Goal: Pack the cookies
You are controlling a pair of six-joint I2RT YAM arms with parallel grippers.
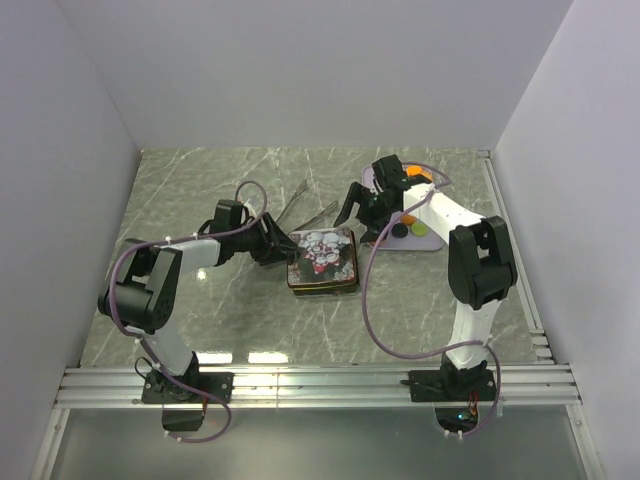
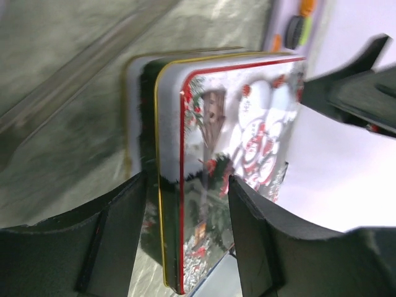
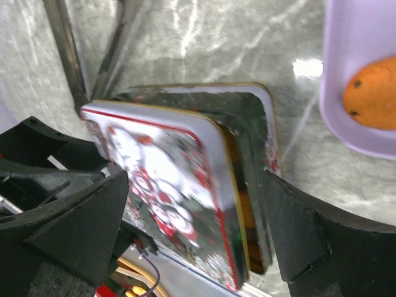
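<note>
A Christmas tin sits mid-table. Its snowman lid lies askew and tilted on the base, and orange cookies show in the gap. My left gripper straddles the lid's left edge and looks shut on it. My right gripper is open and empty, hovering over the tin's far right side. A lilac tray to the right holds loose cookies: orange ones, a black one, a green one and a pink one.
Metal tongs lie behind the tin, also in the right wrist view. The right arm reaches over the tray. White walls close in the table on three sides.
</note>
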